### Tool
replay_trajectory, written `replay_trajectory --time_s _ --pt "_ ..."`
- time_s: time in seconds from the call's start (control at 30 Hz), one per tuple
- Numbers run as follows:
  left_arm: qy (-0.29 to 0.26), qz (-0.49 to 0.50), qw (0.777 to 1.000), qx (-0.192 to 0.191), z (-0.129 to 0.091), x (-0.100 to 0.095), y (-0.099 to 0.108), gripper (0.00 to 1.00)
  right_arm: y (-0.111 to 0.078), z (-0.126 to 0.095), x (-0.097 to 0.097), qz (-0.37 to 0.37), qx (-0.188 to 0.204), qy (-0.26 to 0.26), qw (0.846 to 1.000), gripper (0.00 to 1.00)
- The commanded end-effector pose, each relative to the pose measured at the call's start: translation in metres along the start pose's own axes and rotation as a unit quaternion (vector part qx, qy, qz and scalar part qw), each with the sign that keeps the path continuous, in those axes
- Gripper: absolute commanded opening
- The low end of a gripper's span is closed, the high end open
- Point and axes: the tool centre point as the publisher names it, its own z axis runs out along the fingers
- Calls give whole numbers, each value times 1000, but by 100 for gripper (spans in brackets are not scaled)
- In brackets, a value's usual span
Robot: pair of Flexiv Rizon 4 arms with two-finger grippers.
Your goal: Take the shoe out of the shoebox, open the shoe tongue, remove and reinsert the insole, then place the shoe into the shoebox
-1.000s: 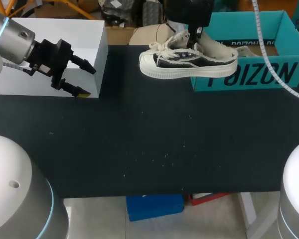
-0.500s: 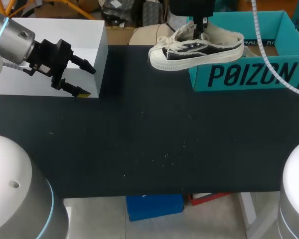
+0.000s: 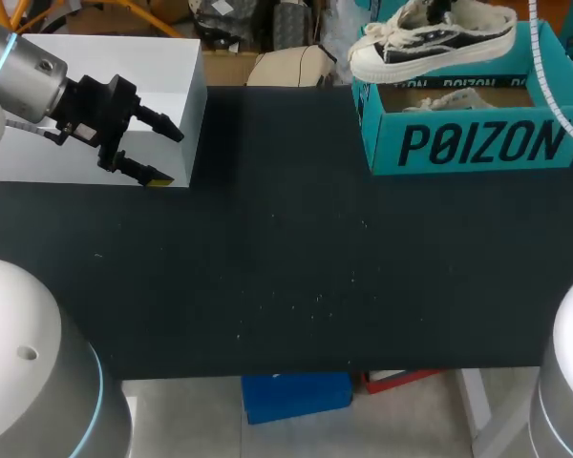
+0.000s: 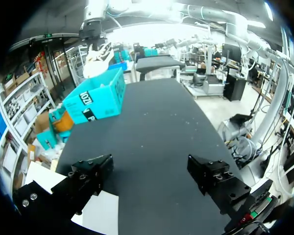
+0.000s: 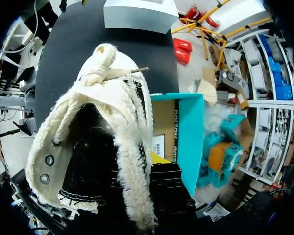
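A black canvas shoe [image 3: 432,34] with a cream sole and frayed cream edging hangs in the air above the back left part of the teal shoebox [image 3: 477,143], toe pointing left. In the right wrist view the shoe [image 5: 83,147] fills the picture, and my right gripper [image 5: 159,183] is shut on its frayed collar, with the shoebox [image 5: 185,132] beneath. The fingertips are hidden by the fabric. My left gripper [image 3: 151,148] stands open and empty at the far left, over a white box. From the left wrist view, the shoe [image 4: 95,54] and shoebox [image 4: 95,98] are far ahead of the open gripper [image 4: 152,181].
A white box [image 3: 105,67] stands at the table's back left, under my left gripper. A cream frayed item [image 3: 449,98] lies inside the shoebox. The black table top [image 3: 296,258] stretches between the two boxes.
My right arm has carried the shoe back and to the right, from beside the shoebox's front left corner to above the box. The left arm has not moved.
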Motion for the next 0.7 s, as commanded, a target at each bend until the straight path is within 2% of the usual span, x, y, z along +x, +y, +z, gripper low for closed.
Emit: replay_trajectory --time_s 0.03,0.23,0.37,0.53,0.7 --pt "-2 -1 1000 -2 1 1 0 100 -28 21 -61 0 -26 25 999 0" --pt "-2 -1 1000 -2 1 1 0 100 -62 51 -113 -2 -34 27 999 0" --pt "-2 -1 1000 -2 1 1 0 100 -80 73 -137 -7 -36 37 999 0" --pt "-2 -1 1000 -2 1 1 0 100 -95 100 -155 -16 -38 52 998 0" --pt "-2 -1 1000 -2 1 1 0 100 -104 122 -158 -9 -41 61 997 0"
